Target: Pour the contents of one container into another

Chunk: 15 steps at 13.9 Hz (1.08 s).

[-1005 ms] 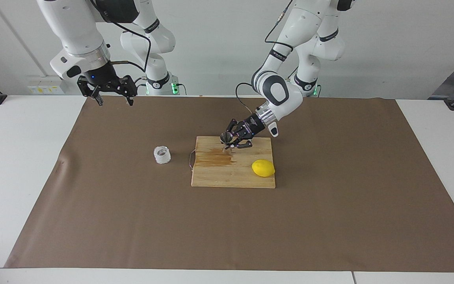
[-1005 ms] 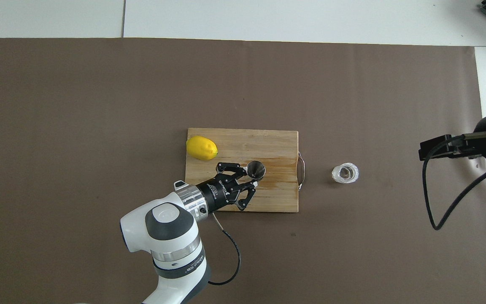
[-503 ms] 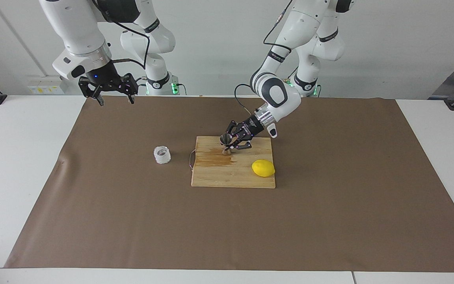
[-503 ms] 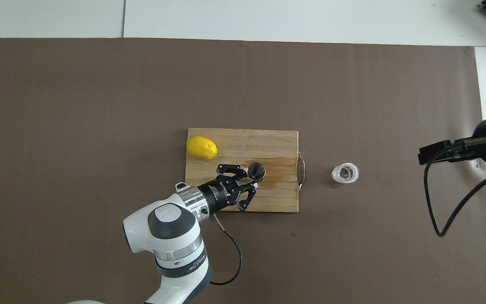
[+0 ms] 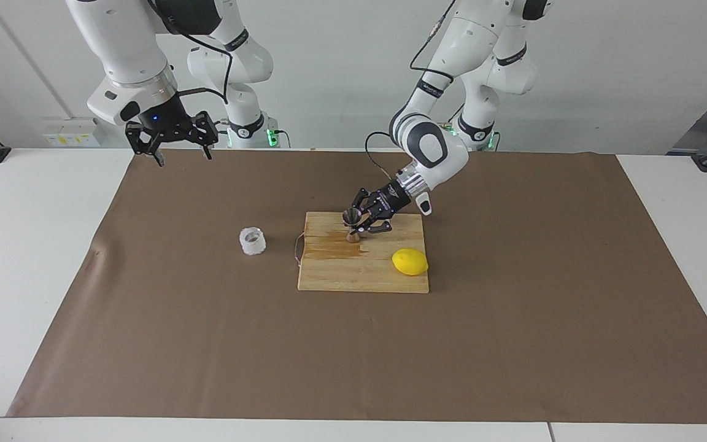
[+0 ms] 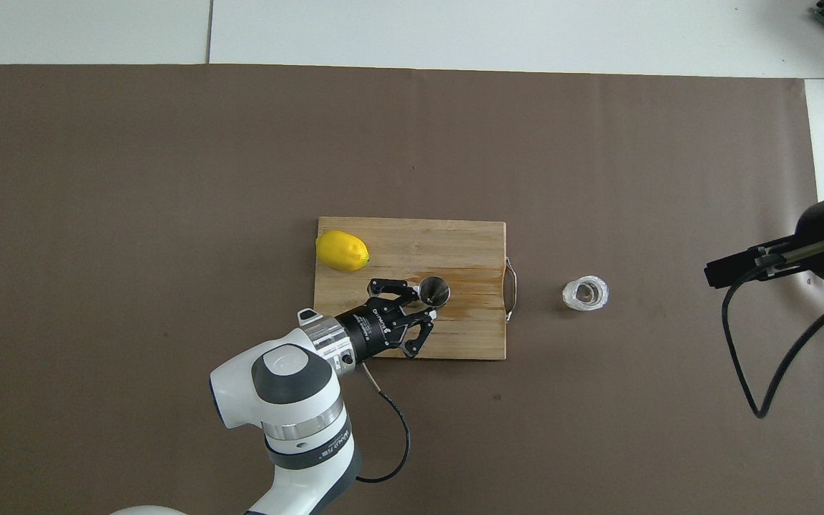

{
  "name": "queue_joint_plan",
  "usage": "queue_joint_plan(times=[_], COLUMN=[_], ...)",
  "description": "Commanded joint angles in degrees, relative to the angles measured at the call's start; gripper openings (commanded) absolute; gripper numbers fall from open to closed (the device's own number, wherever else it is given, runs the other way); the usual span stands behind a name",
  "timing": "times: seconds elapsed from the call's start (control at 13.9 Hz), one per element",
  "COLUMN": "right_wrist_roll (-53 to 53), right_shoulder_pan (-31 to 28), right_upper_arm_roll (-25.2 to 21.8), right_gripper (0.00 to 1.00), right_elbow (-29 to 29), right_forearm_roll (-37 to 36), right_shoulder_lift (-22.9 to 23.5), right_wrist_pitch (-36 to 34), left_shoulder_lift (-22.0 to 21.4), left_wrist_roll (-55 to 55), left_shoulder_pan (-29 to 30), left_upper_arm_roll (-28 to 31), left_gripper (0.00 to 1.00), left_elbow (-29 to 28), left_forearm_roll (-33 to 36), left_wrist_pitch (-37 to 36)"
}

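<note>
The only writing in sight is small white lettering on the black body of the left gripper [image 6: 423, 304] and a line of print around the grey ring of its arm's lower joint, both in the overhead view and neither clear enough to read. The left gripper is clamped on the waist of the steel jigger [image 5: 351, 224], which stands upright on the wooden cutting board [image 5: 335, 276], near its middle, beside a darker wet-looking stain. The overhead view looks straight into the jigger's open mouth [image 6: 434, 290]; the facing view shows its hourglass side and its foot on the board. The glass cup [image 5: 253, 240] stands on the brown mat, just off the board's handle end, toward the right arm's end of the table; from above something dark shows inside it [image 6: 585, 293]. A lemon [image 5: 410, 261] lies on the board's corner farther from the robots. The right gripper [image 5: 180, 157] waits high over the mat's edge, fingers spread and empty; the overhead view catches only part of it.
</note>
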Motion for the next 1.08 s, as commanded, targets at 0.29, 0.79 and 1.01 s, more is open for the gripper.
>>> queue_joint_plan(times=[0.29, 0.79, 1.01], right_wrist_roll=[-17.9, -35.0, -43.3], right_shoulder_pan=[-0.4, -0.4, -0.4], right_upper_arm_roll=[0.3, 0.2, 0.2], right_gripper=[1.0, 1.0, 1.0], right_elbow=[-8.7, -16.4, -17.8], right_forearm_roll=[2.8, 5.8, 6.1], right_shoulder_lift=[-4.6, -8.4, -8.8], right_wrist_pitch=[4.7, 10.1, 11.5], left_shoulder_lift=[0.1, 0.1, 0.1], left_wrist_roll=[2.0, 2.0, 2.0], left_shoulder_pan=[-0.9, -0.8, -0.8], left_upper_arm_roll=[0.8, 0.9, 0.9], left_gripper=[0.1, 0.37, 0.41], left_elbow=[-0.2, -0.2, -0.2], left_forearm_roll=[-1.8, -1.7, -1.6], left_wrist_pitch=[0.0, 0.0, 0.1])
